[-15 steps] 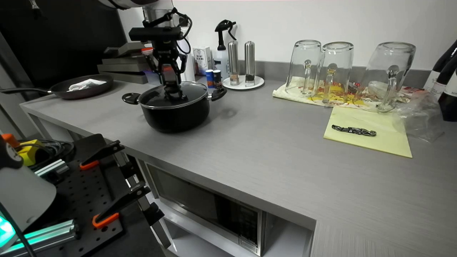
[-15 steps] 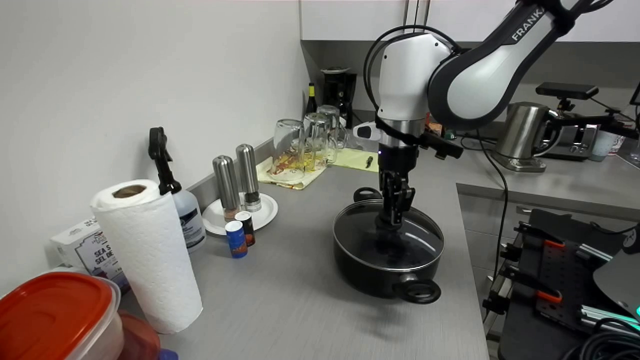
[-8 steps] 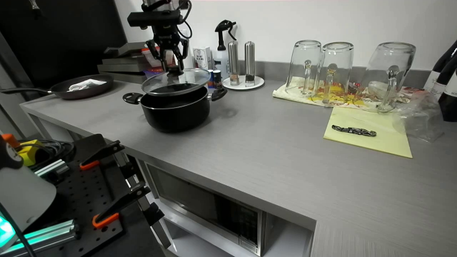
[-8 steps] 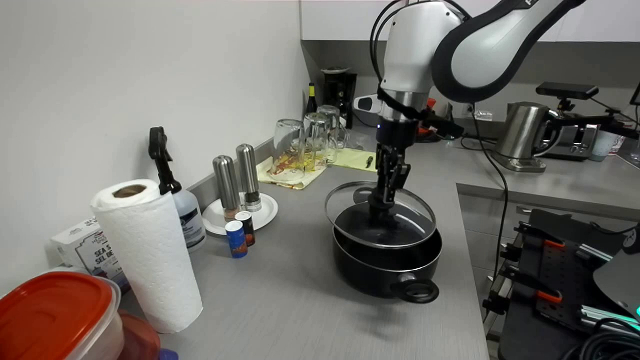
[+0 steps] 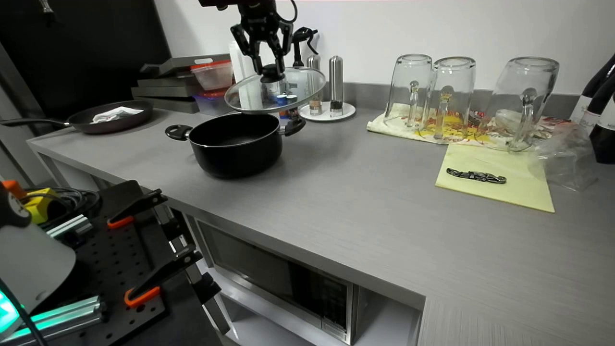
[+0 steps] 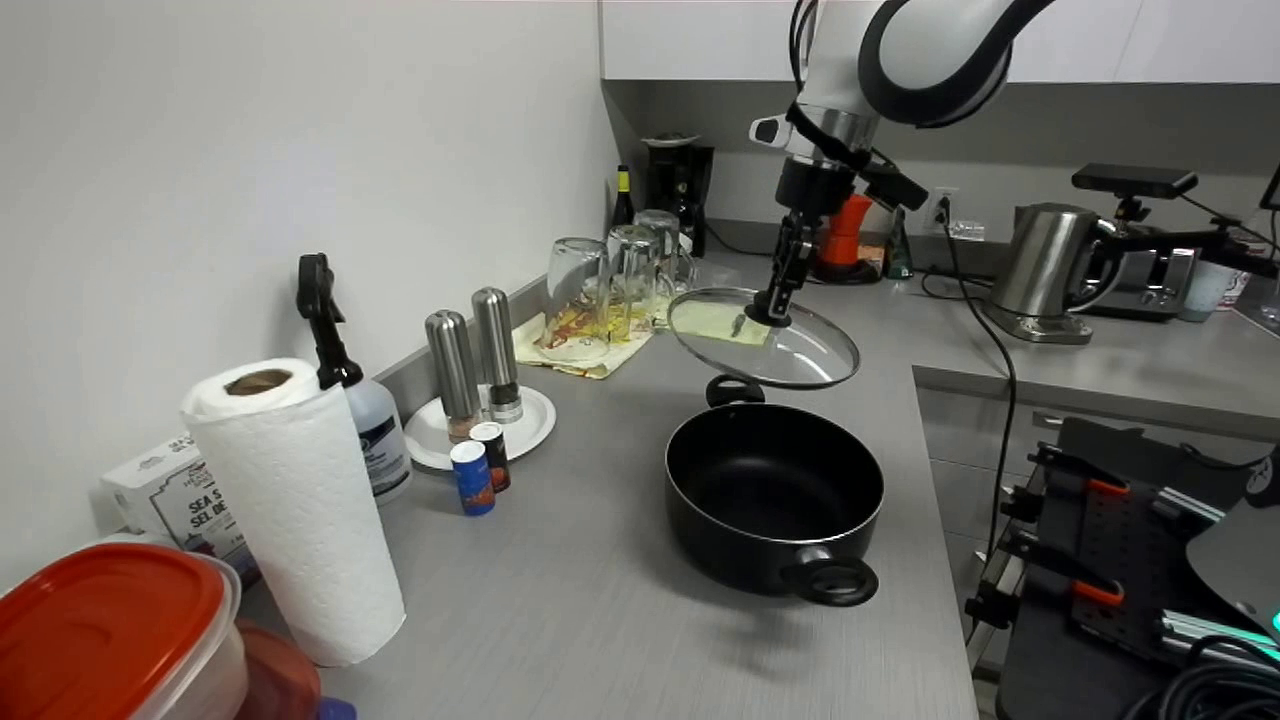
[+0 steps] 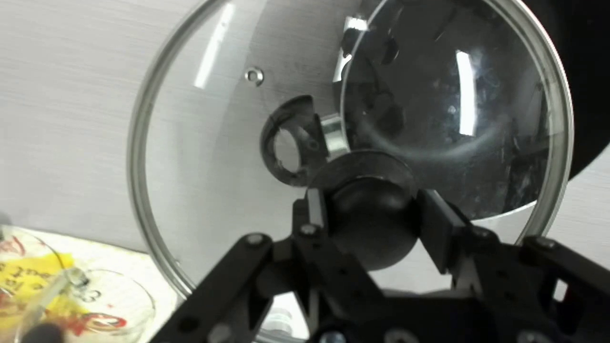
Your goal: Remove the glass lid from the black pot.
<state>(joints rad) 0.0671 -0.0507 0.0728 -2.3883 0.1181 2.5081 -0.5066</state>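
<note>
The glass lid is up in the air, above the table and apart from the black pot, and it tips a little; the robot arm holds it by the round dark knob, with the jaws part-way apart and pressed on both sides of that knob; the pot sits flat on the table, and I can look right inside; three glass mugs stand upside down on a cloth.

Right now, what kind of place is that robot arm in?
Most likely a kitchen. There's a wide, round black cooking pot on a flat grey counter, a boxy black-and-silver microwave underneath, and a tall silver metal kettle.
</note>
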